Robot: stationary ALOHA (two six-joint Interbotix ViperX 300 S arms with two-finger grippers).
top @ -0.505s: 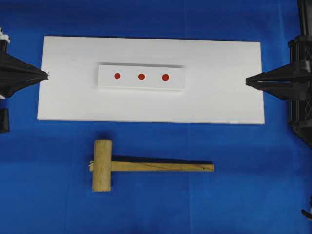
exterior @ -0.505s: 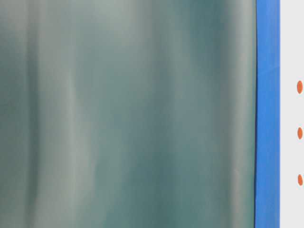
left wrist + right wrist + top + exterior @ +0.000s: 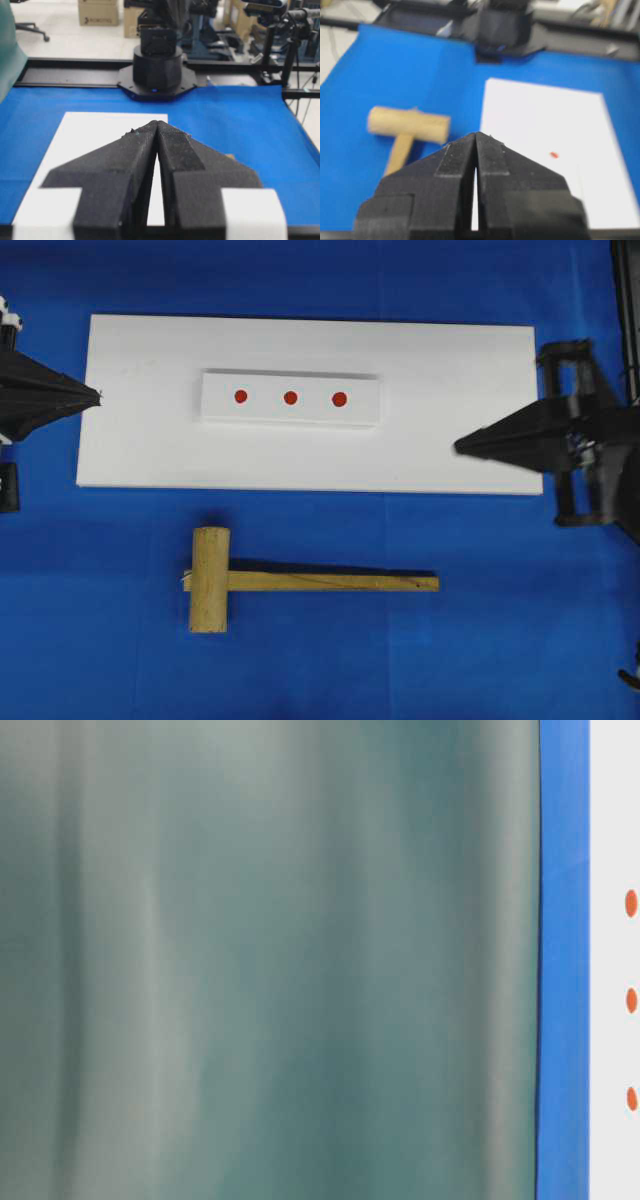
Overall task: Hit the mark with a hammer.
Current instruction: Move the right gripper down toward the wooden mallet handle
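Below the white board's lower edge, the hammer lies alone on open blue cloth. Both the left gripper and right gripper are pressed together, empty, at the board's ends. A cardboard box in the background reads "ROBOTIS".

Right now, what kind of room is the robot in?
Probably a robotics lab or workshop. Its work table is draped in a blue cloth. Beyond it the left wrist view shows a cardboard box on the floor, an office chair's wheeled base, and another robot arm's base.
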